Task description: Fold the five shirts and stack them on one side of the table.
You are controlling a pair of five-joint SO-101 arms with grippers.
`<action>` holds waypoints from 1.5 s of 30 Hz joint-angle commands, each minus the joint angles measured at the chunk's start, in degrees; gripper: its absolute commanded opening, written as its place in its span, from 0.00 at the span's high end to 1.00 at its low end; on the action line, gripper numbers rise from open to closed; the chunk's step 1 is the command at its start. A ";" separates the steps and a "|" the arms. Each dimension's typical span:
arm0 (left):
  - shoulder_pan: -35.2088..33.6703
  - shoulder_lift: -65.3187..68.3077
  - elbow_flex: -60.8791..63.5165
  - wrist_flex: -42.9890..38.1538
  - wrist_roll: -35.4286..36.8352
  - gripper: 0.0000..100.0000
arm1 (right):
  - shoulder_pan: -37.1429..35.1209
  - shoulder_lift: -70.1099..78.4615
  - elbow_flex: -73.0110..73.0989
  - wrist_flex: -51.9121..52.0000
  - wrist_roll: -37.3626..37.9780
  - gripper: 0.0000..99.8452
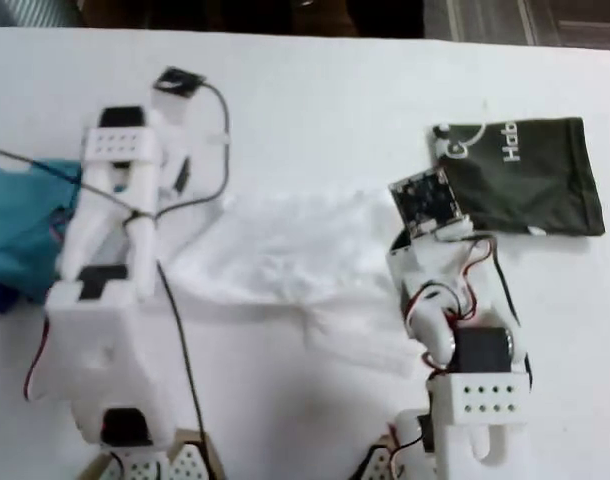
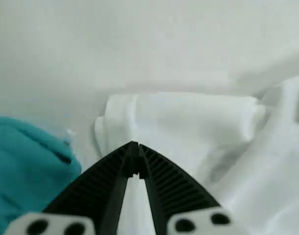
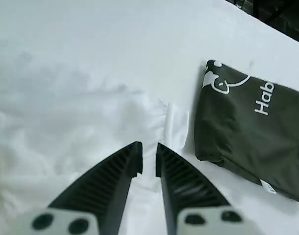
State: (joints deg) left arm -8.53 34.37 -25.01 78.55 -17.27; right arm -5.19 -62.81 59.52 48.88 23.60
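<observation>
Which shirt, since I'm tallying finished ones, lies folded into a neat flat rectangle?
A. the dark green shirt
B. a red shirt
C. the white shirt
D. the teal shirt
A: the dark green shirt lies as a flat folded rectangle close to the right gripper, while the white shirt is spread rumpled in the middle and the teal shirt is bunched at the far left.

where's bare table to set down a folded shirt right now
Bare table runs along the far edge, between the left arm and the dark green shirt. A smaller patch lies at the near edge between the two arm bases. The white shirt crowds the middle; the teal shirt the left edge.
</observation>
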 commanded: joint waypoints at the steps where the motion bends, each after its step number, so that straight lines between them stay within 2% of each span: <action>1: 3.69 5.71 -12.35 3.52 0.70 0.97 | 0.13 7.34 -0.09 -8.75 -0.18 0.95; 4: 5.54 11.34 -21.23 7.91 1.85 0.97 | 0.04 19.91 -5.54 -12.09 -0.18 0.98; 9: 5.63 19.78 -33.27 13.19 2.20 0.97 | -0.66 42.77 -22.42 -10.51 -4.04 0.98; 15: 2.02 28.75 -41.89 14.95 2.20 0.97 | -2.15 64.04 -37.98 -7.43 -4.57 0.98; 21: -2.02 32.62 -48.84 14.95 2.11 0.97 | -1.98 76.97 -45.89 -7.34 -4.57 0.98; 34: -5.36 33.49 -50.24 11.43 1.93 0.97 | 4.97 86.73 -54.86 -6.20 -4.31 0.98; 42: -2.29 29.54 -62.46 23.03 1.76 0.97 | 4.09 82.15 -59.08 0.84 -4.66 0.98; 45: -1.49 26.81 -62.99 24.09 1.85 0.97 | 3.30 77.85 -59.08 2.95 -4.66 0.98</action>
State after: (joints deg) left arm -10.99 68.13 -85.14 100.88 -15.25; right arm -1.23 22.20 2.99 50.11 19.47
